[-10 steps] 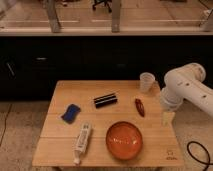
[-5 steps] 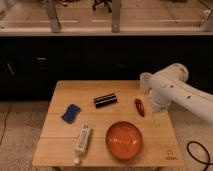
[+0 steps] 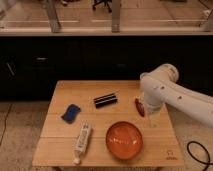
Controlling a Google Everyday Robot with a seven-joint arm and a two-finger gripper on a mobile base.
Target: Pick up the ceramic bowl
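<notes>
The ceramic bowl is a wide, shallow, glossy orange-red bowl. It stands upright and empty near the front edge of the wooden table, right of centre. My white arm reaches in from the right. My gripper points down over the table, just above and to the right of the bowl's far right rim, apart from it. It holds nothing that I can see.
A small dark red object lies beside the gripper, left of the arm. A black oblong item lies mid-table, a blue sponge at the left and a white tube left of the bowl. A dark counter stands behind, and a cable lies on the floor at right.
My arm has swung left and nearer over the table, bringing the gripper closer to the bowl. The small white cup at the back right is now hidden behind the arm.
</notes>
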